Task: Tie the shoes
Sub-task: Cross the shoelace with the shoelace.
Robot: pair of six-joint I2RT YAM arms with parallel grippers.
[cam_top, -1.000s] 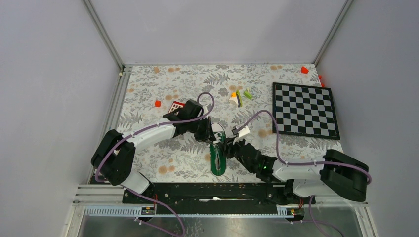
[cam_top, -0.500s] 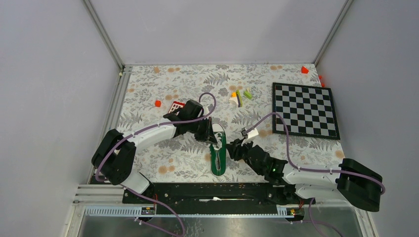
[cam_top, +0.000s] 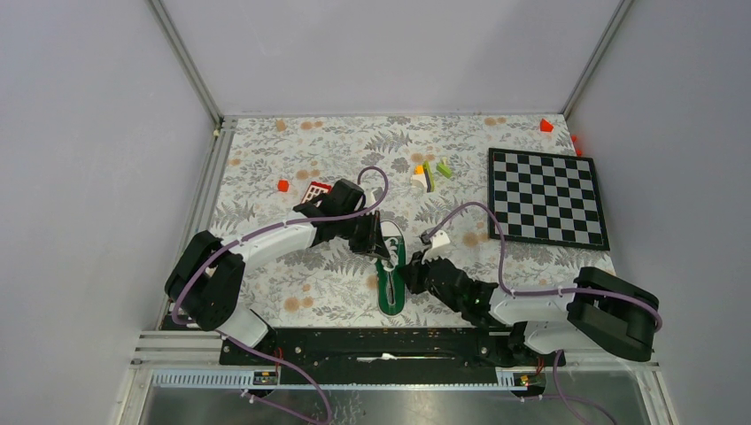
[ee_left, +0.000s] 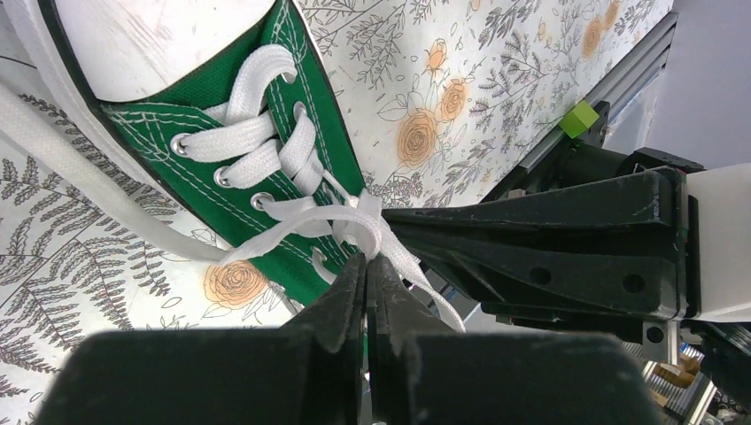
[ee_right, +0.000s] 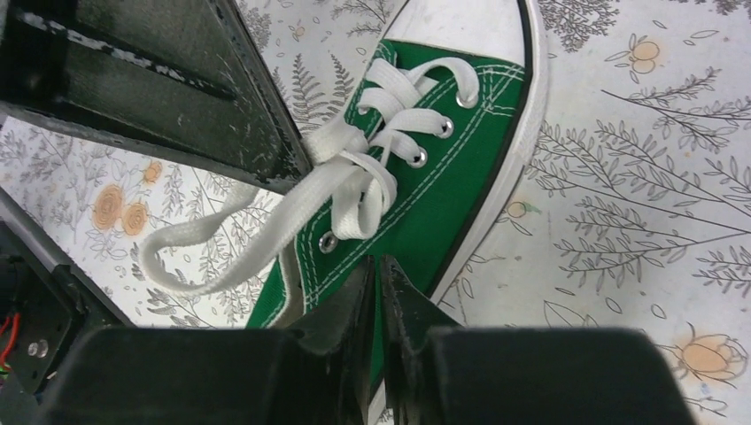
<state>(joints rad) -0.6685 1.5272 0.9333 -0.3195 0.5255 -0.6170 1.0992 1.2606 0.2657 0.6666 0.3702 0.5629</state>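
The tabletop wears a floral print and is boxed in by plain grey walls. A chessboard lies at the far right, small coloured blocks sit toward the back, and a red-and-white block lies back-left. The green sneaker lies near the front centre, toe pointing away, between both hands. The left hand is pressed together at the white laces, possibly nipping a strand. The right hand is all but closed over the shoe's side, with nothing seen between its fingers.
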